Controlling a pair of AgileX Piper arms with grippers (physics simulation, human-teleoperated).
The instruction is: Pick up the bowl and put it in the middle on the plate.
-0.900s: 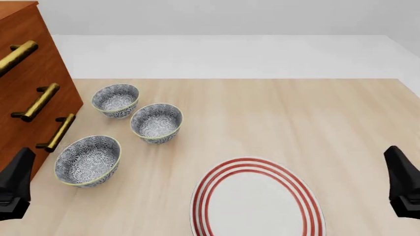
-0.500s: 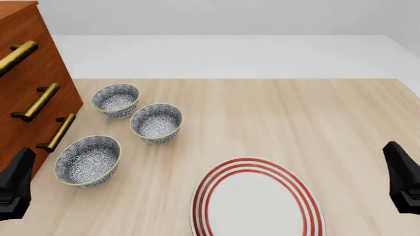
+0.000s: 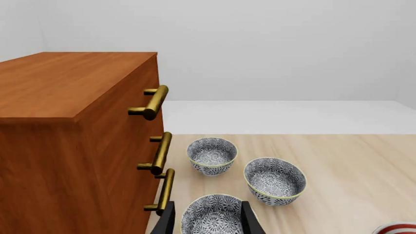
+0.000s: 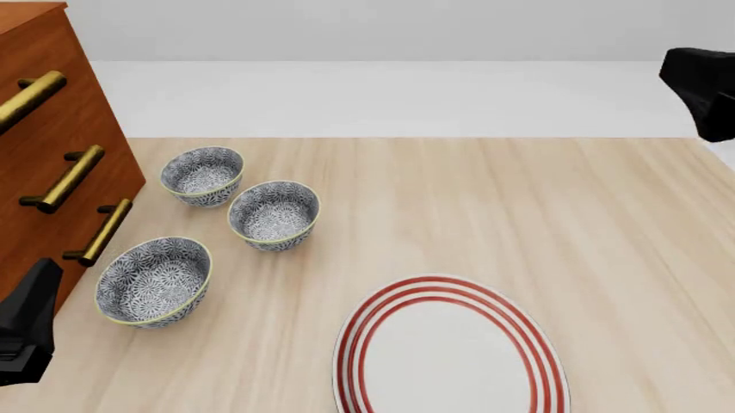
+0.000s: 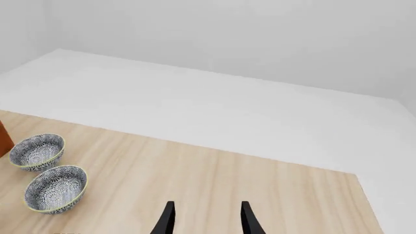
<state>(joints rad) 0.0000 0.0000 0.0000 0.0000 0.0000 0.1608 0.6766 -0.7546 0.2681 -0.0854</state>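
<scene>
We log the left gripper (image 3: 208,222) spread wide and empty, the nearest bowl (image 3: 213,214) just ahead between its fingers, untouched. Two more bowls (image 3: 275,180) sit beyond it. The plate (image 4: 450,353) lies off to its right. The right gripper (image 5: 206,219), parted, holds nothing.

The cabinet (image 4: 52,146) with its brass handles (image 4: 98,232) crowds the bowls (image 4: 155,280) on their left; open tabletop (image 4: 517,206) lies to their right.
</scene>
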